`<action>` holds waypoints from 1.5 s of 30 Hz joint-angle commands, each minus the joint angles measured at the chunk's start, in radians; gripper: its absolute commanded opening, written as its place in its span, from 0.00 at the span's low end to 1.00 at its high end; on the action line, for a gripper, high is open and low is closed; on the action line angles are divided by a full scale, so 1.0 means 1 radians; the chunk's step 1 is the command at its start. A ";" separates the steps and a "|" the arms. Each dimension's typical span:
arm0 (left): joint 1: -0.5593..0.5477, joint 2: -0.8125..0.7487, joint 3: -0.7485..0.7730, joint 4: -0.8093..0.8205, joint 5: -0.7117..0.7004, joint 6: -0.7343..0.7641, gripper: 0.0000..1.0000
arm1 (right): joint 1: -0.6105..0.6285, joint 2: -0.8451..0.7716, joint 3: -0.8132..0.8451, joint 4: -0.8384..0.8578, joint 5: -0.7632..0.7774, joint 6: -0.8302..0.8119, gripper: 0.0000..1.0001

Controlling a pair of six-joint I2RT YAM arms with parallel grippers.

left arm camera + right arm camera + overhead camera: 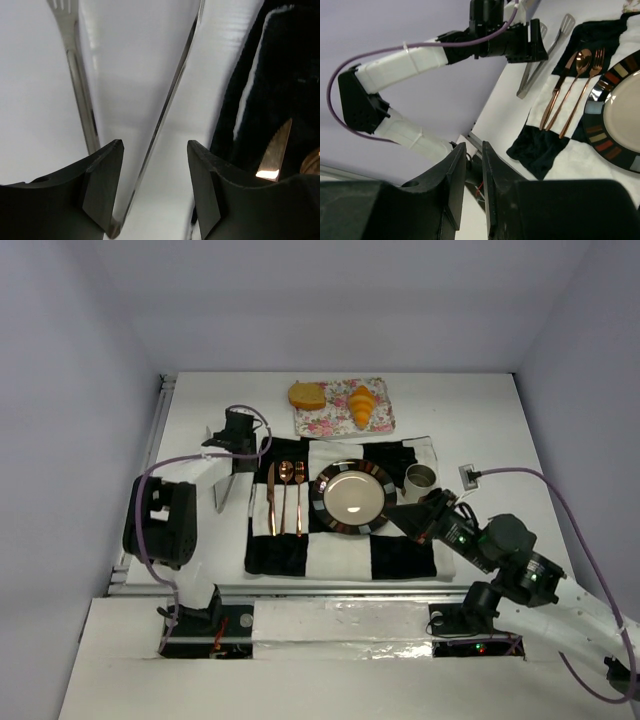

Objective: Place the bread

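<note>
Left claw (155, 185): spread wide and holding nothing, pointing down at the bench near its left edge.
Between its jaws: silver metal tongs (167, 105) lie flat on the white bench. One arm of the tongs runs up through the gap. The other passes just outside the left finger (102, 185). The two arms meet at the hinge close under that finger.
Just to the right: the black-and-white checked cloth mat (270, 75), with the serrated tip of a copper-coloured knife (274, 150) showing on it.
Mid-bench: a round plate with a dark striped rim (324, 495) sits bare on the mat, with a white cup (420, 478) beside it.
Bread: a slice of golden-brown toast (307, 396) and an orange croissant (362, 406) rest on a flowered rectangular tray (325, 422) at the far edge. Both are well apart from either claw.
Right claw (473, 150): fingers pressed almost together with nothing between them, hovering near the right side of the plate.
Step in hand: likely taking up the tongs to carry bread to the plate.
Doing it well: shift the claw so both tong arms sit inside the jaws. Grip partway up from the hinge, and close only until the arms start to flex so the tips can open again. Lift straight up and keep clear of the mat edge.
</note>
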 commanded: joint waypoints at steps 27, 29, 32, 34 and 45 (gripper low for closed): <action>0.030 -0.042 0.192 0.050 -0.117 -0.038 0.00 | 0.005 0.394 0.080 0.157 -0.198 -0.072 0.00; 0.007 -0.194 0.161 0.079 0.014 -0.076 0.00 | 0.005 0.469 0.115 0.244 -0.226 -0.067 0.01; 0.007 -0.416 0.080 0.166 0.292 -0.170 0.00 | 0.005 0.567 0.138 0.405 -0.267 -0.046 0.62; 0.007 -0.557 0.038 0.222 0.445 -0.230 0.00 | 0.005 0.615 0.157 0.508 -0.264 -0.035 0.91; 0.007 -0.868 -0.298 0.907 1.066 -0.828 0.00 | 0.005 0.865 0.292 0.723 -0.290 -0.029 1.00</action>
